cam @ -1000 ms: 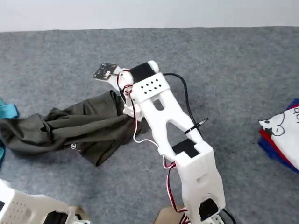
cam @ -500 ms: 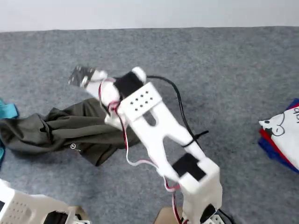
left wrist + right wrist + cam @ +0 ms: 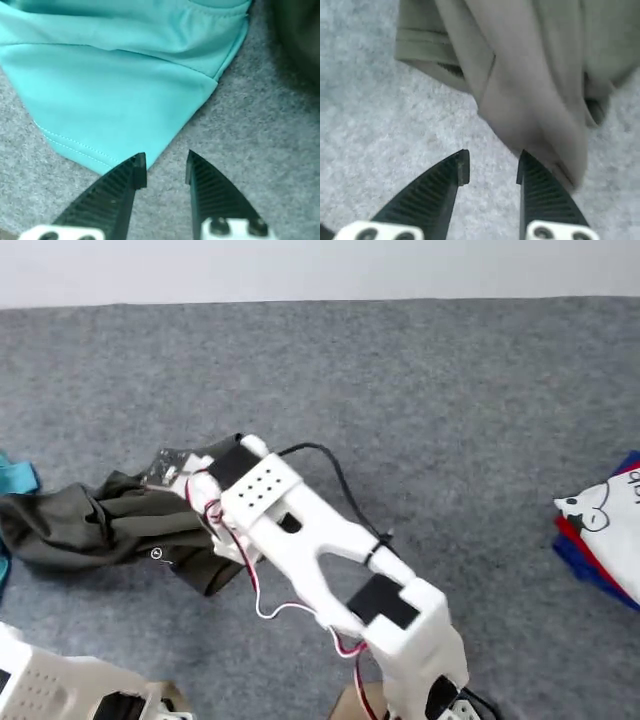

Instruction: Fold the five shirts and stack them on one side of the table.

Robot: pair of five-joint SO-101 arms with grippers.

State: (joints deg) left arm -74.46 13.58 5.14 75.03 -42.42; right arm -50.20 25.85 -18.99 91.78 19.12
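Observation:
A crumpled dark olive shirt (image 3: pixel 90 525) lies at the left of the grey table. My right gripper (image 3: pixel 168 468) hangs just off the shirt's near right end, with the arm stretched across its right end. In the right wrist view the right gripper (image 3: pixel 492 167) is open with only carpet between the tips, and the olive shirt (image 3: pixel 535 75) lies just ahead of them. A teal shirt (image 3: pixel 15 478) shows at the table's left edge. My left gripper (image 3: pixel 165 170) is open just off the corner of the teal shirt (image 3: pixel 115 75), holding nothing.
A stack of folded shirts (image 3: pixel 605 530), white on top of red and blue, sits at the right edge. The left arm's base (image 3: pixel 50 685) fills the near left corner. Grey carpet (image 3: pixel 450 390) covers the table's middle and back.
The right arm has swung left and down, bringing its gripper from beyond the olive shirt's far right end to just off the shirt's near right end. The shirt has barely shifted.

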